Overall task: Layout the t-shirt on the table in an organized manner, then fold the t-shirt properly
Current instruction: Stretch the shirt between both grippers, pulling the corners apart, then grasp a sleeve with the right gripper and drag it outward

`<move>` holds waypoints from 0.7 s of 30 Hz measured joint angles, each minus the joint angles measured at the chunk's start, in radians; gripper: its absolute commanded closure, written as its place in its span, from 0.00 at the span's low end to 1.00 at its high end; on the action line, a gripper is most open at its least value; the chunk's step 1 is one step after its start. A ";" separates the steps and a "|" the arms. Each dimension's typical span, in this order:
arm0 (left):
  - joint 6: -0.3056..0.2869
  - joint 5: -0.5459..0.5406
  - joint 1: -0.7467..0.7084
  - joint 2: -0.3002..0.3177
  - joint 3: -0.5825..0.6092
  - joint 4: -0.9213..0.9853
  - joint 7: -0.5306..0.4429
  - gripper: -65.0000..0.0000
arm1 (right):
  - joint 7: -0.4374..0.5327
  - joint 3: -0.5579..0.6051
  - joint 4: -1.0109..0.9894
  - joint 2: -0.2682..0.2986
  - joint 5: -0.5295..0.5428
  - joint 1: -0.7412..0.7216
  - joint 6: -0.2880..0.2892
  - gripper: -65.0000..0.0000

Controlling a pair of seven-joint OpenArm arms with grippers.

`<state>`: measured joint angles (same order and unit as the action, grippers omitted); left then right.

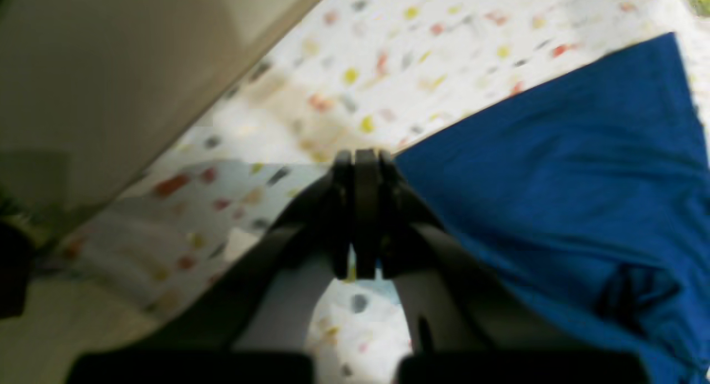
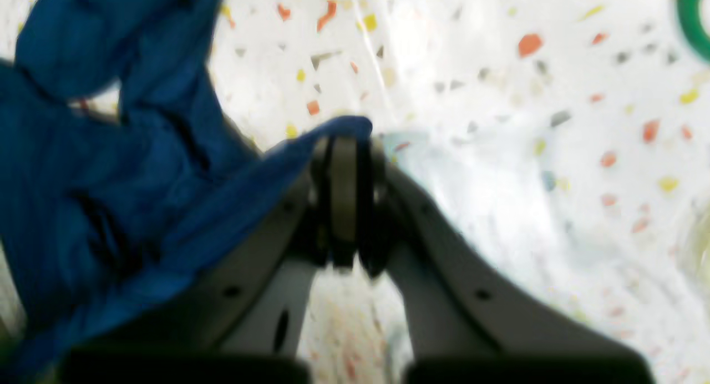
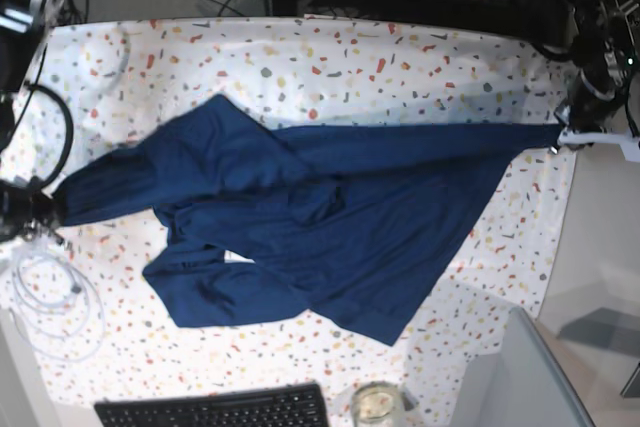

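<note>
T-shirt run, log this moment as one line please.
phase: spreading | t-shirt: stretched between arms, rumpled on table | left gripper: shut on t-shirt edge | right gripper: shut on t-shirt edge

Base view overhead, 2 wrist views close behind hands, all sharing t-shirt (image 3: pixel 330 207)

The 2 arms are stretched far apart, one at each side of the table. The left gripper (image 1: pixel 366 156) has its jaws pressed together, and a corner of the t-shirt (image 3: pixel 330 217) is pinched between them. The right gripper (image 2: pixel 345 145) also has its jaws together, with a fold of the same cloth draped over the tips and held there. In the base view the left gripper (image 3: pixel 560 139) is at the right edge, and the right gripper (image 3: pixel 45 209) is at the left edge.
</note>
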<state>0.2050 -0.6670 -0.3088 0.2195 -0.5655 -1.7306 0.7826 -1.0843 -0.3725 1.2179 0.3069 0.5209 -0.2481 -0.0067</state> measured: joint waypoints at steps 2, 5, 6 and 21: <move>0.000 -0.004 0.003 -0.001 0.005 0.000 0.002 1.00 | 0.041 0.066 -0.163 0.028 -0.003 -0.073 -0.005 0.98; 0.000 0.000 -0.002 -0.009 0.008 0.000 0.011 1.00 | 0.112 0.140 -0.285 0.034 0.002 -0.100 -0.004 0.79; 0.001 0.002 -0.002 -0.008 0.015 0.006 0.011 1.00 | 0.126 0.149 -0.290 0.031 -0.002 -0.092 -0.004 0.68; 0.001 0.004 -0.011 -0.007 0.020 0.047 0.009 1.00 | 0.186 -0.044 0.294 -0.141 -0.010 0.463 0.296 0.28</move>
<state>0.2062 -0.6628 -0.3202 0.2127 -0.5457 -1.6836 0.7914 -0.8986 -0.4168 1.5120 0.1658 0.5106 0.2146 0.2890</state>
